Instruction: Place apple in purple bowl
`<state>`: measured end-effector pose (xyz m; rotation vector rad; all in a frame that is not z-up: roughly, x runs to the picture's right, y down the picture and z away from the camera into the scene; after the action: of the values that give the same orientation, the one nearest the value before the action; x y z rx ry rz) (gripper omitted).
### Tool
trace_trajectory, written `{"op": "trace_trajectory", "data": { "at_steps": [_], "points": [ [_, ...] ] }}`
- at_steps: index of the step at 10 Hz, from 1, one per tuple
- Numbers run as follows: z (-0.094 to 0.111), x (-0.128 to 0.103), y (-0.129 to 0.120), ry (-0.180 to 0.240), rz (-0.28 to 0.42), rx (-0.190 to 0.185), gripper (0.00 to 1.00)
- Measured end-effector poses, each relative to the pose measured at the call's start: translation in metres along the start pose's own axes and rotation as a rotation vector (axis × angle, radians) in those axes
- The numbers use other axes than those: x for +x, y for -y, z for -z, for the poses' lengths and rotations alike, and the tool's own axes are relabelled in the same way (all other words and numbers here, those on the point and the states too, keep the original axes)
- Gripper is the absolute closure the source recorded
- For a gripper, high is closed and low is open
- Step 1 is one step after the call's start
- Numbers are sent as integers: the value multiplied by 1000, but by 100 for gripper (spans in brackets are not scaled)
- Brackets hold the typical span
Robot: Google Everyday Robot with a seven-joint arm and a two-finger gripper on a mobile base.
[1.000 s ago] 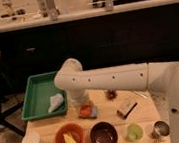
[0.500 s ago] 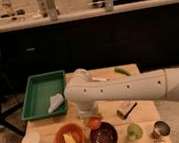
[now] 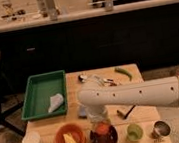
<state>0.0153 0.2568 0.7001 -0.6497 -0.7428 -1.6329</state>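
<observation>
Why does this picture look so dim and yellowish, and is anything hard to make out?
Camera view: warm, low light falls on the table, while the cabinets behind sink into near black. The whole frame is soft. The gripper hangs over the purple bowl with the apple there, their edges blurring together. The green tray reads clearest.

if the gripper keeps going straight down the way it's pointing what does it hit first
Probably the dark purple glossy bowl: the gripper hangs right over it with the small orange-red apple, which would likely touch the bowl's inside first.
</observation>
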Motion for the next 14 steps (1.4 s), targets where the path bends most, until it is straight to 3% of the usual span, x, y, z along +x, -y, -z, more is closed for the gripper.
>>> {"op": "trace_trajectory", "data": {
  "at_steps": [3,5,11,13,14],
  "points": [
    [-3,-10,-2,12,-29,12,100],
    [-3,-10,0,12,-25,11,93],
    [-3,-10,-1,13,-25,11,30],
    [-3,-10,-1,13,-26,11,20],
    [-3,-10,-1,13,-26,11,20]
  ]
}}
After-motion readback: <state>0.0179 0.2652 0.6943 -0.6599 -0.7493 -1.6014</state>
